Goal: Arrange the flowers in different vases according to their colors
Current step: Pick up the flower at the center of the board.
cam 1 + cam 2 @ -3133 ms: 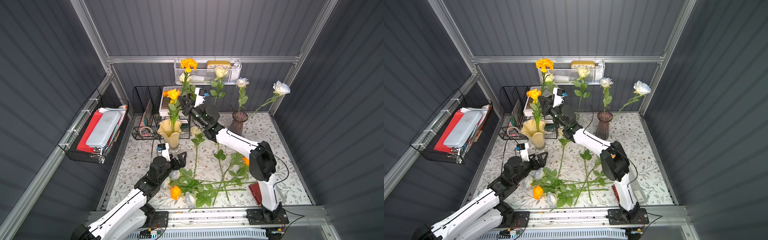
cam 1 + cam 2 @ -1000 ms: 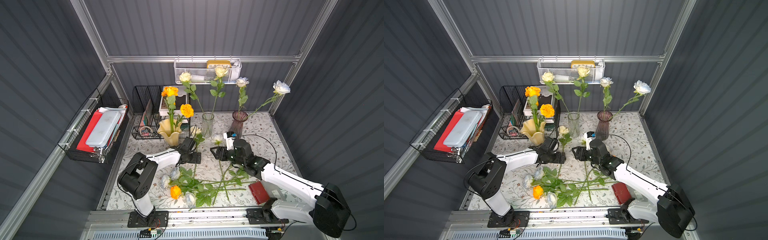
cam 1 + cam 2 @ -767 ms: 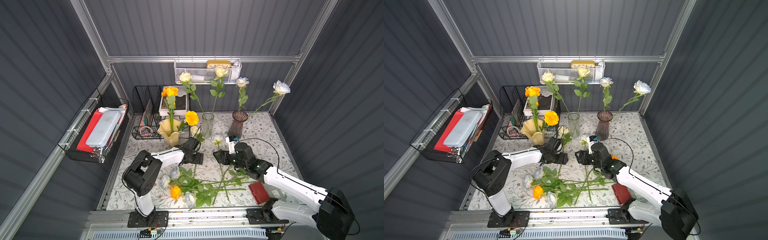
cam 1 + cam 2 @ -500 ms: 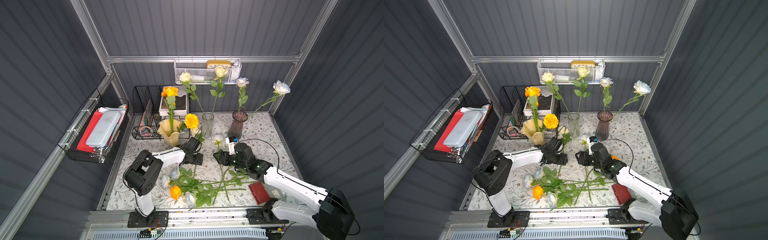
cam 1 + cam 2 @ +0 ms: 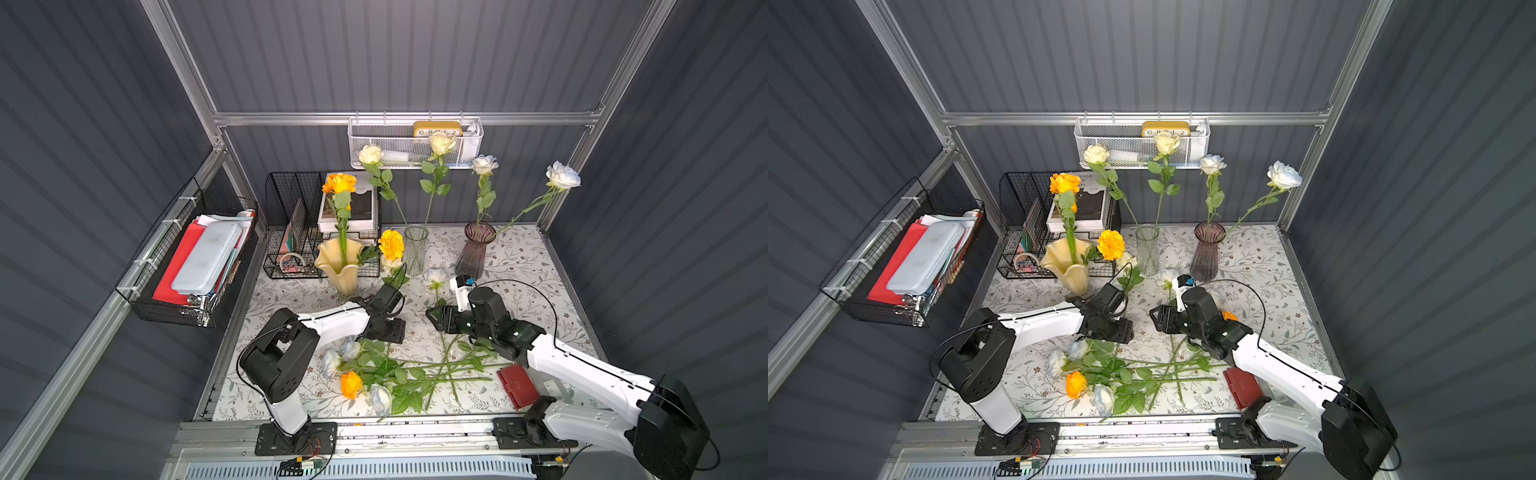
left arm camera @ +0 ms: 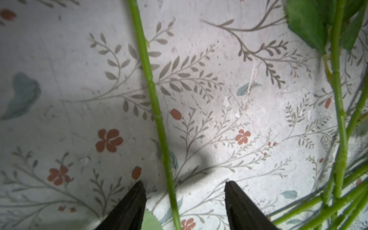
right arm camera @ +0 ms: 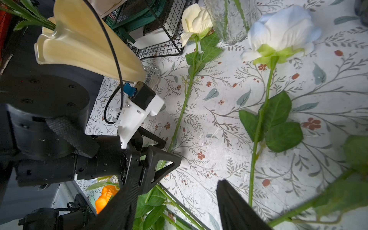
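Note:
Three vases stand at the back: a pale yellow vase [image 5: 338,266] with an orange rose [image 5: 340,183] and a drooping marigold [image 5: 391,244], a clear vase [image 5: 415,249] with two cream roses, and a purple vase [image 5: 473,249] with two white roses. A cream rose [image 7: 196,19] lies on the cloth. Its stem [image 6: 155,103] runs between the fingers of my open left gripper [image 6: 183,182], untouched. My right gripper [image 7: 175,185] is open and empty beside a lying white rose [image 7: 282,29]. More flowers [image 5: 386,370] lie piled in front.
A black wire organizer [image 5: 299,224] with books stands at the back left. A wire basket [image 5: 187,257] hangs on the left wall and a white mesh basket [image 5: 415,143] on the back wall. A red wallet [image 5: 517,386] lies at the front right.
The left gripper's jaws have narrowed around the cream rose's stem. The marigold has tipped lower and to the right. The right gripper has moved far toward the front.

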Motion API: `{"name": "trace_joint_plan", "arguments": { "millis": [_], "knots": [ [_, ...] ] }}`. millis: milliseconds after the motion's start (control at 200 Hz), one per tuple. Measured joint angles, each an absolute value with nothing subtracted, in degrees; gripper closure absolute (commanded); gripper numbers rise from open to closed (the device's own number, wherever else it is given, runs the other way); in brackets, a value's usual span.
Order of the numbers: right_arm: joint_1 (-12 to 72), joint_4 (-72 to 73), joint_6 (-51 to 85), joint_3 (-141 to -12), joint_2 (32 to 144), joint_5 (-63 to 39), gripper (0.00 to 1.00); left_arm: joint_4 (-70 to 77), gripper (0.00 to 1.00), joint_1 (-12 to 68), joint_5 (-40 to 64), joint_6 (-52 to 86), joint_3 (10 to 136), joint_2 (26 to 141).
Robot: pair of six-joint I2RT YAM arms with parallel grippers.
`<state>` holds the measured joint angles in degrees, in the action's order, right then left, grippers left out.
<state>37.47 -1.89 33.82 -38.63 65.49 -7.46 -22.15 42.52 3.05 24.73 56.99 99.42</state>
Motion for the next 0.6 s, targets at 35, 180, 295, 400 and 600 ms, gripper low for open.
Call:
{"name": "trace_joint_plan", "arguments": {
  "millis": [35, 180, 295, 400, 600],
  "knots": [
    [37.5, -1.9, 33.8, -38.6, 65.5, -7.6, 0.33, -22.5, 0.38, 42.8, 3.0, 24.9, 57.0, 99.4],
    [37.5, -1.9, 34.0, -38.6, 65.5, -7.9, 0.33, -23.8, 0.50, 44.5, 2.9, 26.4, 57.0, 99.5],
    [37.5, -1.9, 34.1, -38.6, 65.6, -8.3, 0.33, -24.4, 0.53, 45.2, 3.0, 27.4, 57.1, 99.6],
    [37.5, -1.8, 34.1, -38.6, 65.9, -8.9, 0.33, -25.1, 0.58, 45.2, 2.5, 28.1, 57.7, 100.1],
    [37.5, -1.8, 34.1, -38.5, 66.1, -9.3, 0.34, -26.3, 0.80, 45.2, 1.2, 29.5, 58.5, 101.1]
  ]
}}
